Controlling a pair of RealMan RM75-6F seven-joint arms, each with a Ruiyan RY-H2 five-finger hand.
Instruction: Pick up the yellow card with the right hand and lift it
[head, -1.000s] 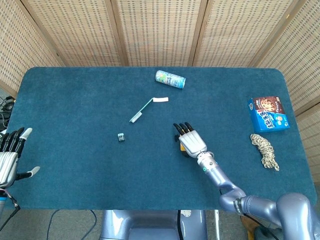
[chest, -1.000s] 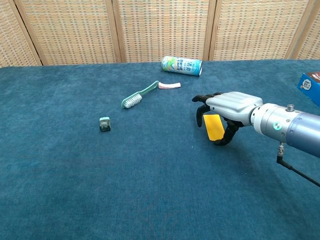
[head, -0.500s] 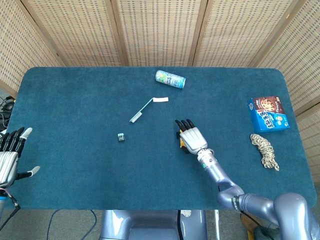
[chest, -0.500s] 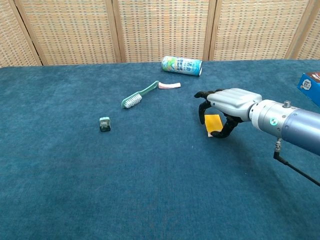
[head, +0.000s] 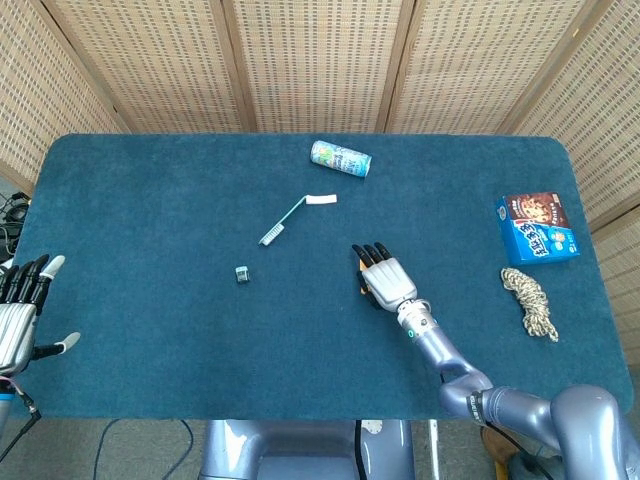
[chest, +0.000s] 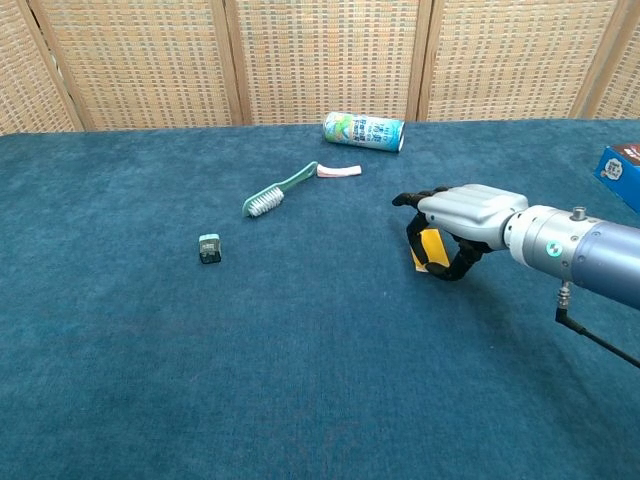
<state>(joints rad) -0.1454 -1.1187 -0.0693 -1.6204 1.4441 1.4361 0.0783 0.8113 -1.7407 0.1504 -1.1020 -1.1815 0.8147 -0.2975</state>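
Note:
The yellow card (chest: 429, 248) shows in the chest view as a small patch between the curled fingers and thumb of my right hand (chest: 452, 225), which grips it close to the blue table cloth. From the head view the right hand (head: 385, 280) covers the card except for a yellow sliver (head: 363, 291) at its left edge. My left hand (head: 20, 315) hangs open off the table's left edge, holding nothing.
A drink can (chest: 364, 131) lies at the back. A green toothbrush (chest: 280, 190) and a small green block (chest: 209, 248) lie to the left of the right hand. A blue box (head: 537, 228) and a rope coil (head: 530, 302) sit at the right side.
The right hand's fingers have curled further around the card, so less yellow shows than a second ago. The hand shifted slightly right. The left hand has not moved.

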